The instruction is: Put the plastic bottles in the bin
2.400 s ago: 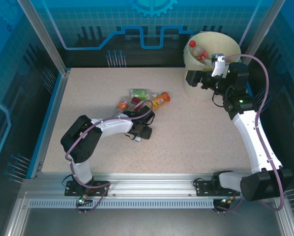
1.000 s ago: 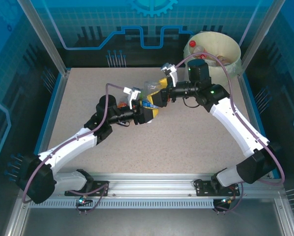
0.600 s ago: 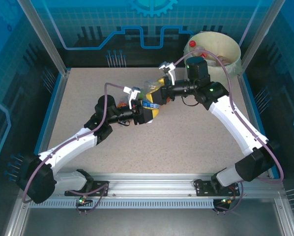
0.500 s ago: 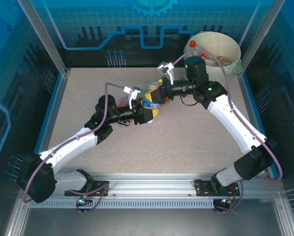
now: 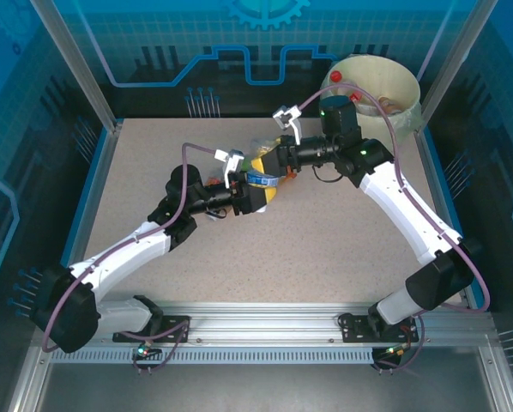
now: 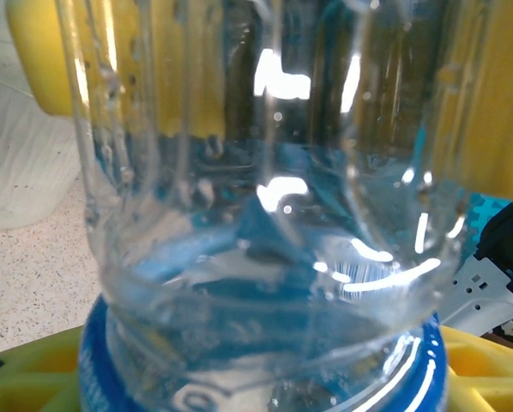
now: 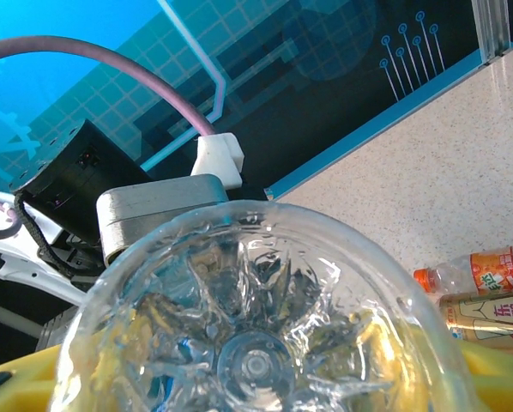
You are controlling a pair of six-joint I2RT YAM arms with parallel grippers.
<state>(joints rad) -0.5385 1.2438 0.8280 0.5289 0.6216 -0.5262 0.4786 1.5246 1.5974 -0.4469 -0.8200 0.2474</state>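
Note:
A clear plastic bottle (image 5: 263,168) with a blue label is held off the table between both arms. My left gripper (image 5: 256,192) is shut on its labelled lower half; its yellow fingers (image 6: 33,373) flank the blue label. The bottle (image 6: 265,215) is very close in the left wrist view. My right gripper (image 5: 274,160) is shut on the other end, and the ribbed base of the bottle (image 7: 256,343) sits between its yellow fingers (image 7: 8,373). The bin (image 5: 392,79) stands at the far right corner with red-capped bottles (image 5: 336,78) inside.
More bottles lie on the table behind the left arm: an orange-labelled one (image 7: 484,268), a brown-labelled one (image 7: 488,311), and an orange cap (image 5: 212,182) seen from above. A blue wall edges the table on the left and at the back.
The right gripper has gone from wide open to shut on the bottle's base. Both arms have moved a lot; the left grip is unchanged.

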